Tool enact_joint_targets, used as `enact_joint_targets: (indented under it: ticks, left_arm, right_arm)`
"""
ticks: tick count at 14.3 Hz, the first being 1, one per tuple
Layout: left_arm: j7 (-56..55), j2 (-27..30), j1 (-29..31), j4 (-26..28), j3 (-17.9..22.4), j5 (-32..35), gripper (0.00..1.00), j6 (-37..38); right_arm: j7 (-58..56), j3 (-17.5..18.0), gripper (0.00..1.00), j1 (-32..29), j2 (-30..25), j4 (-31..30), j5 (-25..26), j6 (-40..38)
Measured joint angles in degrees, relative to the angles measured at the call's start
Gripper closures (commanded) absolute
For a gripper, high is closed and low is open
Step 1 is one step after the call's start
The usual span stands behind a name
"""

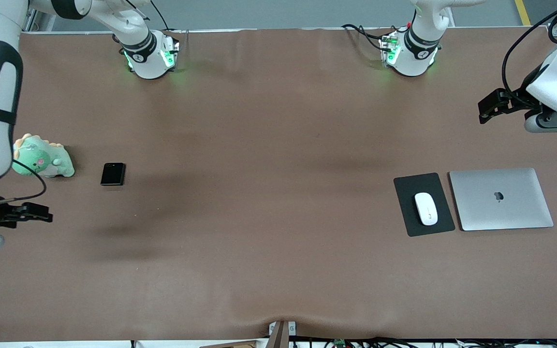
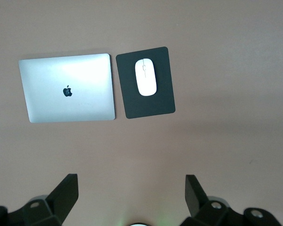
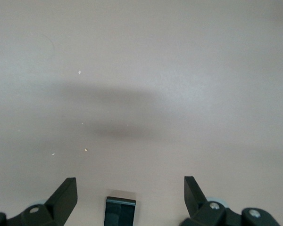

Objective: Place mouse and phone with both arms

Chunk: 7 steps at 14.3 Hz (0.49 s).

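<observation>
Brown table (image 1: 269, 203) holds five loose items; one green plush dinosaur (image 1: 42, 157) at the right arm's end, one black folded phone (image 1: 113, 174) just beside it toward the table's middle, apart from it, lying flat; one closed silver laptop (image 1: 501, 198) with an apple logo at the left arm's end, one black mouse pad (image 1: 423, 204) just beside it with a narrow gap between; one white mouse (image 1: 426, 208) lies on the pad, roughly centred, thin line on top; nothing lies on the phone or the mouse, bare cloth around the phone; cables run along the table edge nearest the front camera; two arms, two grippers, both empty; left gripper (image 2: 132, 197) hangs in the air over bare cloth at the left arm's end, fingers (image 2: 66, 190) spread wide, laptop, pad and mouse in its wrist view; right gripper (image 3: 129, 197) is up over bare cloth near the plush, fingers (image 3: 65, 192) spread wide, phone's edge between them in its wrist view, not touching.
</observation>
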<state>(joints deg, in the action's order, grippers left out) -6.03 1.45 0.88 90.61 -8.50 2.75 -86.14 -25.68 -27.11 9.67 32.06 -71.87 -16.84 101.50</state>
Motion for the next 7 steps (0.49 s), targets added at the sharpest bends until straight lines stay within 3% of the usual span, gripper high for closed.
enact_joint_targets:
  ticks: [7]
  left_arm:
    - [0.00,0.02,-0.01,0.02,-0.01,0.00,0.00,0.14]
  right_arm:
    - [0.06,2.80,0.00,-5.11,-9.93,2.13,0.18,-14.30]
